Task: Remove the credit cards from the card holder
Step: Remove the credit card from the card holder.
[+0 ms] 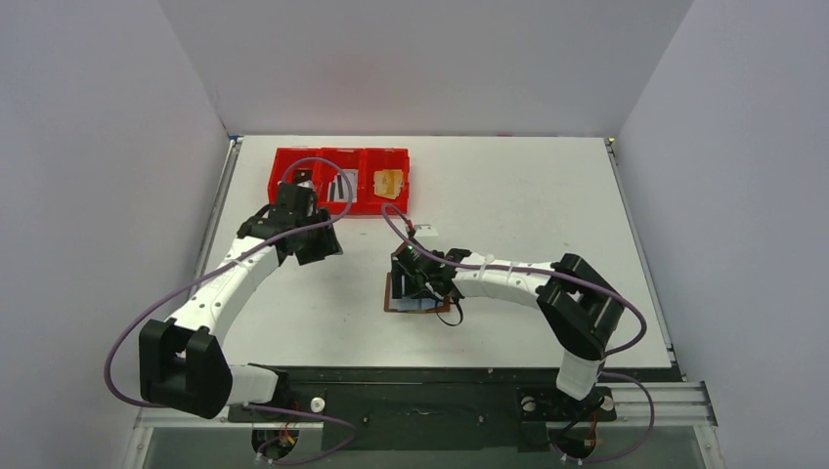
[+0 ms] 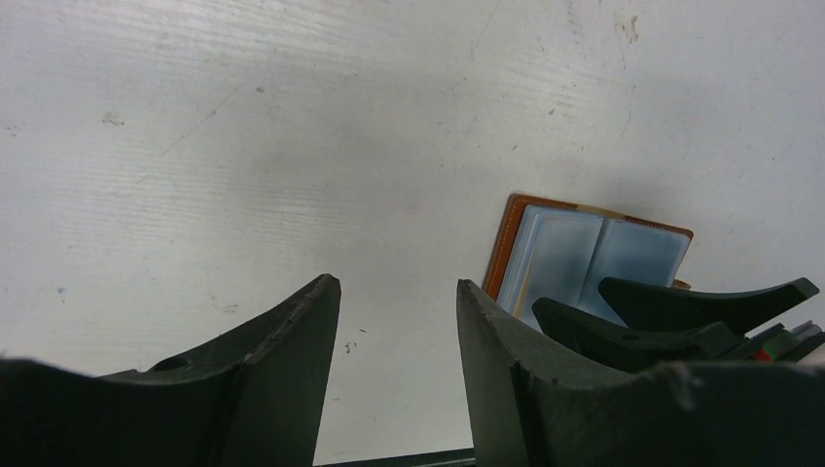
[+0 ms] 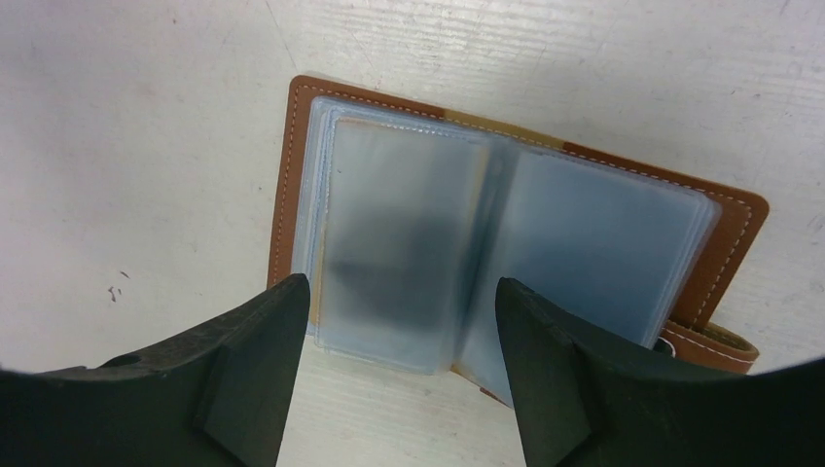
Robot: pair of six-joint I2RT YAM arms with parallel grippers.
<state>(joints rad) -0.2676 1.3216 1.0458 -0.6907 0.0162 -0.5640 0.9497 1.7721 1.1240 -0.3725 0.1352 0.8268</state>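
One card holder (image 3: 603, 224) lies open near the middle of the tabletop (image 1: 528, 195), directly beneath the right gripper (image 3: 401, 284), whose jaws stand wide and empty; the holder's long axis seemingly parallels the near edge.

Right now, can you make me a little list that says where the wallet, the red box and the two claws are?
Holder: small brown leather folding card holder lies open on the white table, pockets up.
Right claw: open, over the holder's pockets, gripping nothing.
Left claw: open, empty, over bare table.
Tray: red three-compartment plastic tray on the table's far side.
Cards out: silver card with dark stripes in the middle compartment, orange card in the right one.
Inside: dark blur in one pocket; cannot tell if it is a card.
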